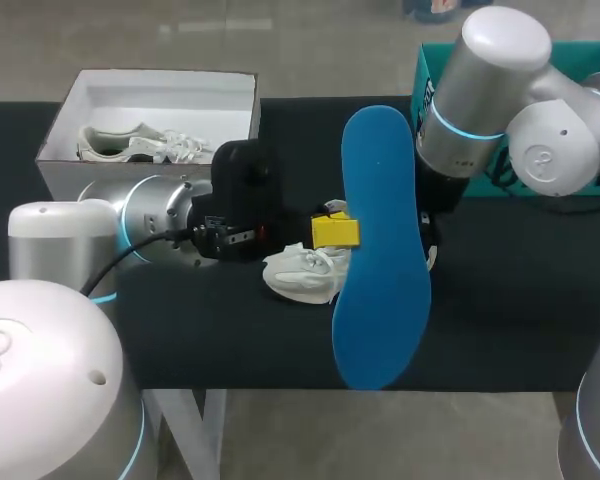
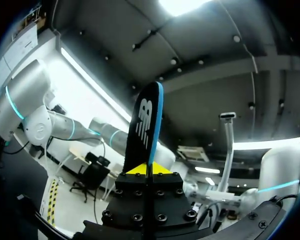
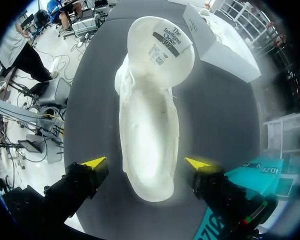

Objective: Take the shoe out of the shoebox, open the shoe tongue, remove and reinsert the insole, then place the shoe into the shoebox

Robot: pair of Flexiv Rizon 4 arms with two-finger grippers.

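Pinched the blue insole (image 1: 380, 260) in the left end effector (image 1: 335, 232), upright above the middle of the desk (image 1: 510, 310). Spread the right end effector (image 3: 147, 162) wide over the white shoe (image 3: 150, 125), both fingers clear of it. Located the shoe at the desk's middle, tongue open, and the shoebox (image 1: 160, 100) at the far left corner.

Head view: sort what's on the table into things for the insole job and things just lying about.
For the job:
blue insole, held in the left gripper
white shoe on the table, between the fingers of the open right gripper

Lying about:
white shoebox
teal box
second shoe, inside the shoebox
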